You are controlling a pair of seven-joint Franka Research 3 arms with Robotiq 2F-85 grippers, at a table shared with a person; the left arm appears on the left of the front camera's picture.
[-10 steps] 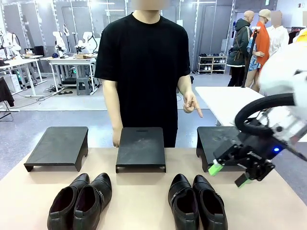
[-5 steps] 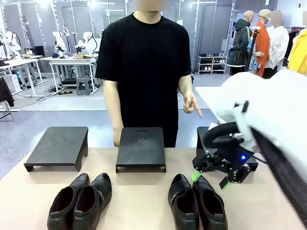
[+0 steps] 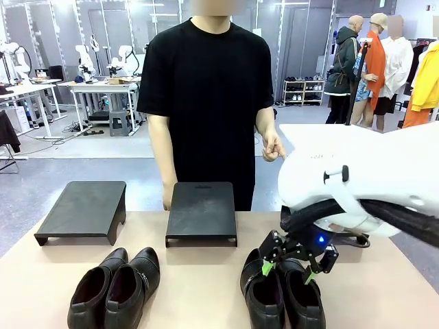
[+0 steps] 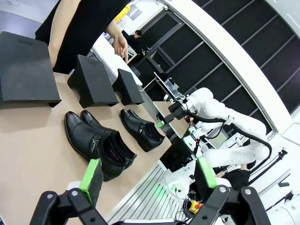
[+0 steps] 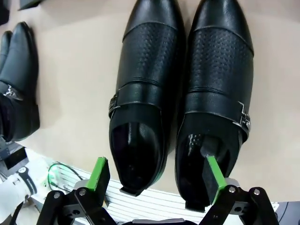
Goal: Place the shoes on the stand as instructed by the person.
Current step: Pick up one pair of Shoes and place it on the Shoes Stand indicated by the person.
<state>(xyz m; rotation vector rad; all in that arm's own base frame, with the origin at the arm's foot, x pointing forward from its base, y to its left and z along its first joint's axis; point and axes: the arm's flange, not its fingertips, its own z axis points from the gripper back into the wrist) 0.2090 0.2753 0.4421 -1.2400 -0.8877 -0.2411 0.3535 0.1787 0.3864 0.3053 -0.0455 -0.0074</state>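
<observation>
Two pairs of black glossy shoes sit near the table's front edge, the left pair (image 3: 113,288) and the right pair (image 3: 281,298). My right gripper (image 3: 287,272) hangs open just above the heels of the right pair (image 5: 183,93). In the right wrist view one green pad (image 5: 100,172) is beside the left shoe's heel and the other is over the right shoe's opening. My left gripper (image 4: 148,172) is open and holds nothing, high above the table. The person (image 3: 209,103) stands at the far side, one hand (image 3: 273,147) held out at hip height.
Three black stands line the far side: left (image 3: 86,209), middle (image 3: 202,212), and the right one (image 4: 126,86), which my right arm (image 3: 357,181) mostly hides in the front view. Other tables and people are far behind.
My right arm has swung left and down from beside the right stand to just over the right pair's heels. The person's pointing hand has stayed where it was. The shoes have not moved.
</observation>
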